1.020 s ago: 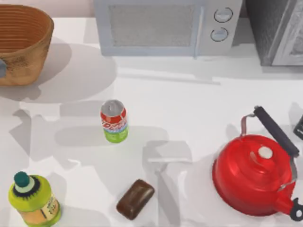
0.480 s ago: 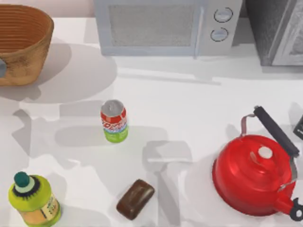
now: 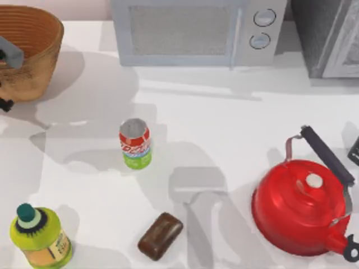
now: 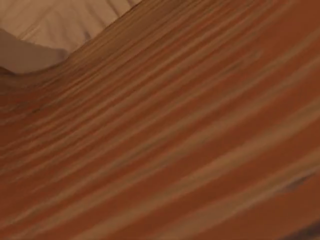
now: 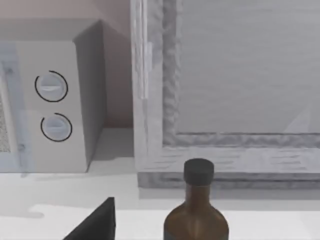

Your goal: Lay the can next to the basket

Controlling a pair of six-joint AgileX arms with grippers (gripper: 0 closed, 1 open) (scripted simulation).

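The can (image 3: 134,144) stands upright near the middle of the table, silver top up, with a red label and a green base. The woven basket (image 3: 33,33) sits at the far left corner, and its ribbed orange-brown inside (image 4: 160,130) is very close in the left wrist view. A grey part of my left arm (image 3: 10,53) reaches in over the basket's left side from the left edge, well away from the can. A dark part of my right arm (image 3: 354,150) rests at the right edge.
A microwave (image 3: 196,31) stands along the back. A red kettle (image 3: 303,207) is at the front right, a brown block (image 3: 160,235) at the front middle and a yellow-green bottle (image 3: 39,235) at the front left. A brown bottle (image 5: 197,210) stands before a grey cabinet (image 5: 235,75).
My left arm has moved farther in over the basket's left side, and its shadows have shifted on the table. The can and the right arm have not moved.
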